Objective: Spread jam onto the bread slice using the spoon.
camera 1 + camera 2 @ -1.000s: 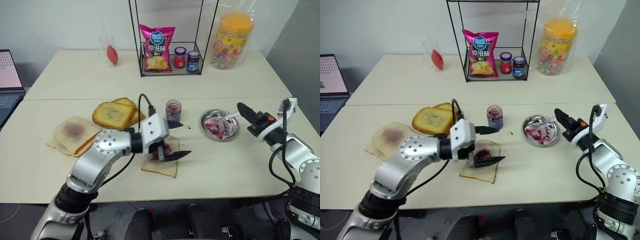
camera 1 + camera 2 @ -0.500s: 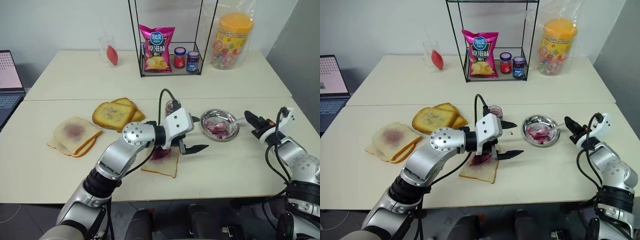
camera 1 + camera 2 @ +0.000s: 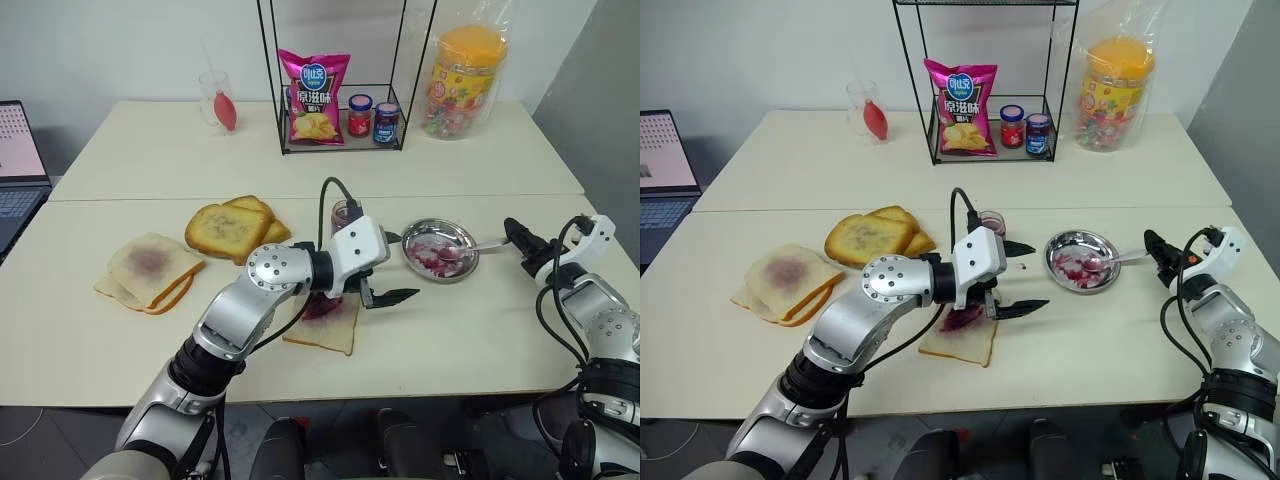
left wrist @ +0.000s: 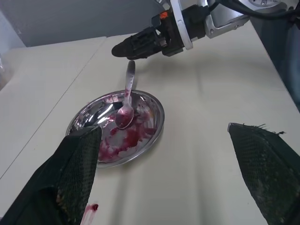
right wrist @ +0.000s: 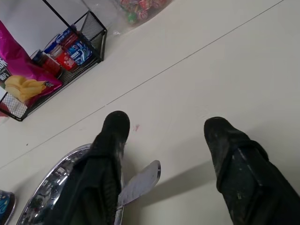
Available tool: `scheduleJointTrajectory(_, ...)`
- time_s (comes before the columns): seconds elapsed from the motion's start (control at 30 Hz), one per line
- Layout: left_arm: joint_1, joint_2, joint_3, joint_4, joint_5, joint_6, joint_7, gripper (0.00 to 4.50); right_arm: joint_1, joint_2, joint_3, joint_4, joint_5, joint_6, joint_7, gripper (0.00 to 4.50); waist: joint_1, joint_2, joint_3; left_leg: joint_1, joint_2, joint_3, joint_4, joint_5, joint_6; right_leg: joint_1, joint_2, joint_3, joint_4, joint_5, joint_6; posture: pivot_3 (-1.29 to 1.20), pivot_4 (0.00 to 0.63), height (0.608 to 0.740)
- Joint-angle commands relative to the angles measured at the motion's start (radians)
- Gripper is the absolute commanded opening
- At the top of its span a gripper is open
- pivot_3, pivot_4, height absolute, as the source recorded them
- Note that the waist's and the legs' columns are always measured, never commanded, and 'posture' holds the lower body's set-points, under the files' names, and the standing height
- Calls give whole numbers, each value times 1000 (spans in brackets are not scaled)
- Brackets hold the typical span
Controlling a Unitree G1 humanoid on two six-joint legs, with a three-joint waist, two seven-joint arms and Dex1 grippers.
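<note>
Two grippers [image 3: 392,268] [image 5: 164,140] stand released: we draw the right straight back, leaving spoon [image 4: 126,105] in dish [image 4: 154,124], bread slice [image 3: 325,325] undisturbed.

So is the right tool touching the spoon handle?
Apart. In the right wrist view the right tool stands open, and the spoon handle lies free between its fingers, resting on the steel dish.

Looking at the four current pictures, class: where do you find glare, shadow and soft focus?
Left wrist view: bright reflections on the steel dish around the spoon, and the near fingers look soft. Right wrist view: the fingers cast soft shadows on the table. Head views: even light, with a faint shadow under the left gripper.
</note>
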Motion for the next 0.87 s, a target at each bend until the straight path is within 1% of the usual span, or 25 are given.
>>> scheduleJointTrajectory(0.03, -17, -7, 21, -5, 11, -28, 8, 4500, -7, -16, 11, -63, -36, -54, 36, 3803, 0, 0, 0, 0, 0, 0, 0, 0, 0, 0, 0, 0, 0, 0, 0, 0, 150, 740)
scheduleJointTrajectory(0.1, -15, -3, 40, -11, 10, -26, 19, 4500, 4, -26, 45, -86, -116, -132, 36, 4200, 0, 0, 0, 0, 0, 0, 0, 0, 0, 0, 0, 0, 0, 0, 0, 0, 150, 740)
scheduleJointTrajectory(0.2, 4, 37, 102, -27, 15, -16, 43, 4500, 24, -48, 82, -152, -226, -259, 43, 4200, 0, 0, 0, 0, 0, 0, 0, 0, 0, 0, 0, 0, 0, 0, 0, 0, 150, 740)
scheduleJointTrajectory(0.3, 39, 102, 176, -58, -3, 6, 39, 4500, 55, -80, 94, -241, -243, -273, 87, 4200, -3, 1, 0, 1, 0, 0, -1, 0, 0, 0, 0, 0, 0, 0, 0, 0, 150, 740)
scheduleJointTrajectory(0.37, 74, 166, 235, -77, -10, 16, 33, 4500, 89, -116, 98, -323, -235, -255, 133, 4200, -2, 1, 0, 1, 0, 0, -1, 0, 0, 0, 0, 0, 0, 0, 0, 0, 150, 740)
scheduleJointTrajectory(0.47, 174, 299, 353, -71, 8, -14, 5, 4500, 189, -208, 101, -474, -205, -220, 261, 4200, -1, 1, 0, 1, 0, 0, -1, 0, 0, 0, 0, 0, 0, 0, 0, 0, 150, 740)
scheduleJointTrajectory(0.53, 238, 366, 411, -63, -12, -39, -35, 4500, 266, -263, 106, -551, -194, -214, 346, 4200, 0, 1, 1, 2, 1, -1, -2, 0, 0, 2, 0, -1, 0, -1, -1, 0, 150, 740)
scheduleJointTrajectory(0.67, 324, 437, 478, -58, -41, -56, -78, 4500, 386, -337, 103, -651, -193, -234, 469, 4200, 3, 1, 1, 3, 0, -1, -1, 0, 0, 3, -1, -1, -1, -2, -1, 0, 150, 740)
scheduleJointTrajectory(0.8, 465, 514, 586, -68, -75, -70, -148, 4500, 544, -463, 57, -760, -138, -165, 658, 4200, 8, -1, 1, 5, -1, 2, -1, 0, 0, 4, -3, 0, -1, -2, -1, 0, 150, 740)
scheduleJointTrajectory(0.87, 504, 527, 630, -66, -103, -77, -170, 4500, 567, -499, 48, -760, -152, -178, 697, 4200, 8, -2, 1, 5, 0, 1, 0, 0, 0, 4, -2, 0, 0, -2, -2, 0, 150, 740)
